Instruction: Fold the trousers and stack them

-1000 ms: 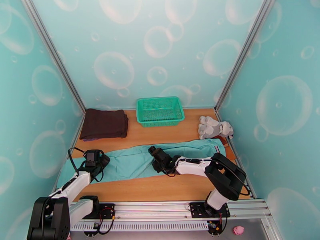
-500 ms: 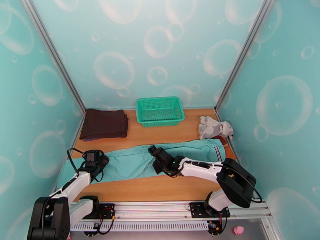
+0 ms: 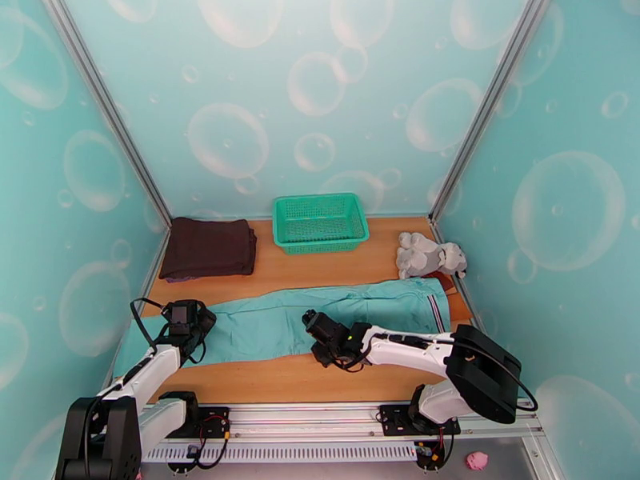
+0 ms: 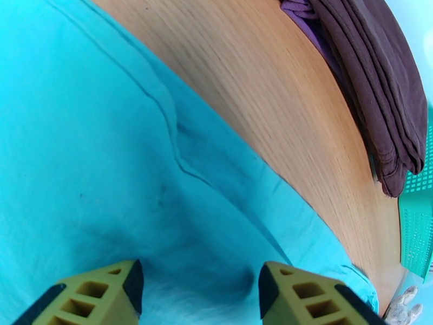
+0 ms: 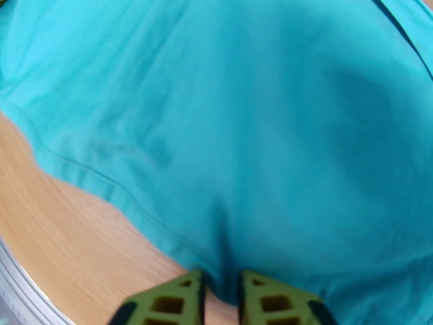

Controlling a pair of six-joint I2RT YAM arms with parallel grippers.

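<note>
Our right fingers (image 5: 178, 299) have drawn back, pinching the near edge of the trousers (image 3: 360, 310) spread across the tabletop (image 3: 320, 270), left fingers (image 4: 103, 291) splayed above them; we may lose so thin a pinch.

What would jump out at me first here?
The long teal trousers stretched across the wooden table, with the left gripper and right gripper low over them. Behind sit a green basket, a folded dark brown garment to its left and a grey plush toy at right.
</note>
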